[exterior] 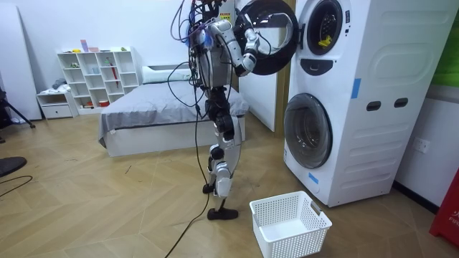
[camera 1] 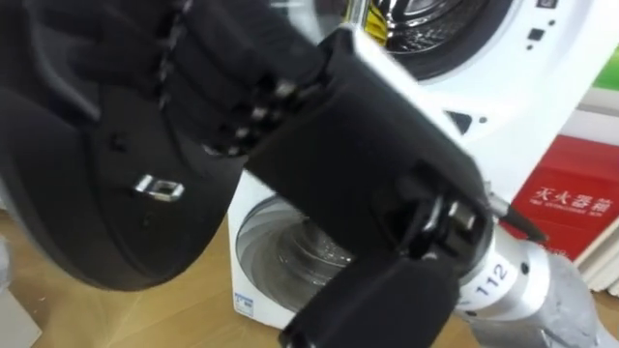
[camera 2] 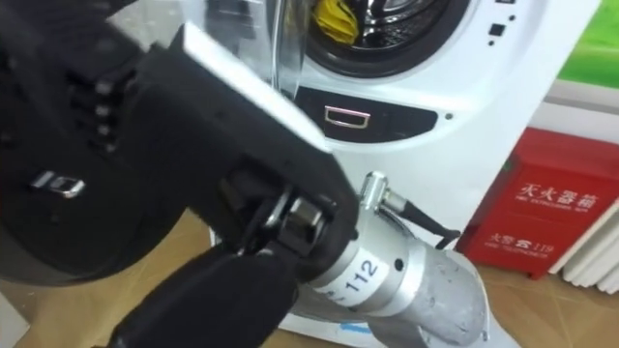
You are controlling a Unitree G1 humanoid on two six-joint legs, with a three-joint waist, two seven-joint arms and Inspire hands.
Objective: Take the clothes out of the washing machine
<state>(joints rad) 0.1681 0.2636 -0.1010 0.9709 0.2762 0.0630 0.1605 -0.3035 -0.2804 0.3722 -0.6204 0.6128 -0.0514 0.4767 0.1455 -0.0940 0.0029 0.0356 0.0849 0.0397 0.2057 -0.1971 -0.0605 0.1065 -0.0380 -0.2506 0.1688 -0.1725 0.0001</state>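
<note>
The right hand (camera 1: 348, 135) is seen raised against the open round door (camera 1: 97, 193) of the upper washing machine (exterior: 337, 29). Whether its fingers are curled on the door's rim cannot be told. One yellow garment (camera 2: 334, 19) is seen bunched in the drum's mouth, up and to the right of the hand and beyond it, with no clear long axis. Two machines are stacked, and one white basket (exterior: 290, 223) is set on the floor below. A reach rightward past the door is judged necessary.
</note>
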